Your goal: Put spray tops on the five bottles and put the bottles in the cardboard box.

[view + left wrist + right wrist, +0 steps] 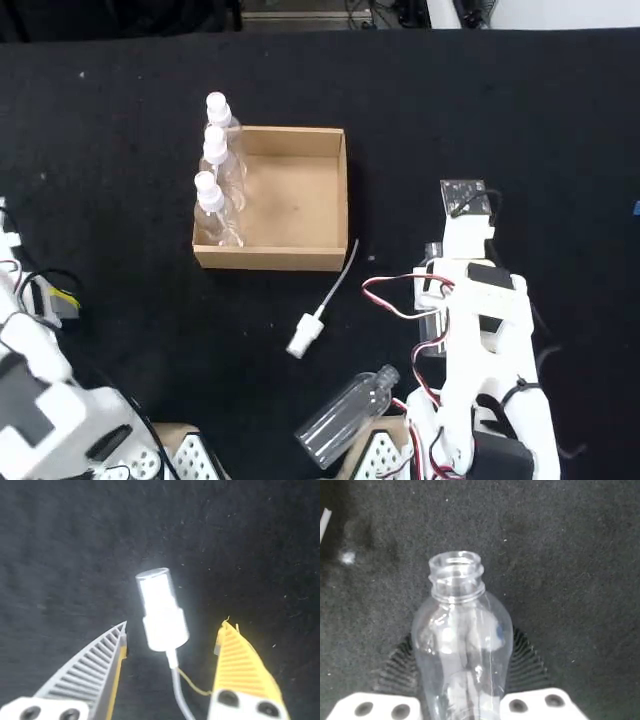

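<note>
right fingers: clenched on the body of an open-necked bottle, whose neck points away from the wrist, above the bench.
left fingers: spread, one on either side of a spray top; neither tip touches its head. I cannot tell whether the top lies on the bench or is caught lower down.
cardboard box: three capped bottles stand along one wall, with room beside them.
loose on the bench: a second spray top lies between the box and the arms, its dip tube toward the box. A bare bottle lies on its side nearby.
handling, bottle: likely light, thin-walled and slick. A hard squeeze would dent it, so hold it mid-body with the neck free.
handling, spray top: probably light and rigid at the head, with a whippy tube. Take it by the collar, not the tube, and feed the tube into the neck first.
</note>
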